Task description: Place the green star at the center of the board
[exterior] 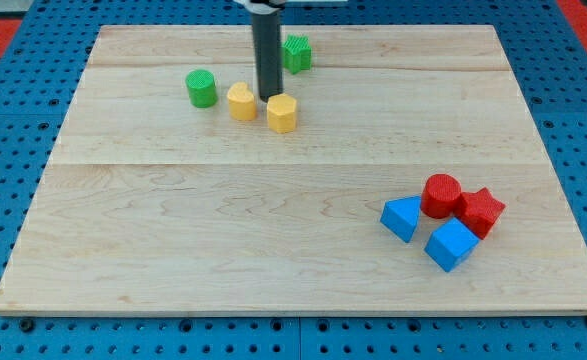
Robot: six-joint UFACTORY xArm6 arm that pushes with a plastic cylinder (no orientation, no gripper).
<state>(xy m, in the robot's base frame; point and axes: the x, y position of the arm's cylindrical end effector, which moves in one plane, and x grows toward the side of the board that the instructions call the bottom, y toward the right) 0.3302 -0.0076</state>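
Eight blocks on the board. Single camera view: the green star sits near the view's top edge, partly hidden behind the rod, well away from centre. The tip lands between the yellow heart-like block and the yellow hexagon, just below the star. No gripper here, just a bare rod, nothing held. Green cylinder is to the view's left; red cylinder, red star and two blue blocks cluster lower right. Risk, my read: the tip is on the wrong side, so pushing now drives the star off the top edge, or drags the yellows along. Star's heading: can't tell, no evident long axis.
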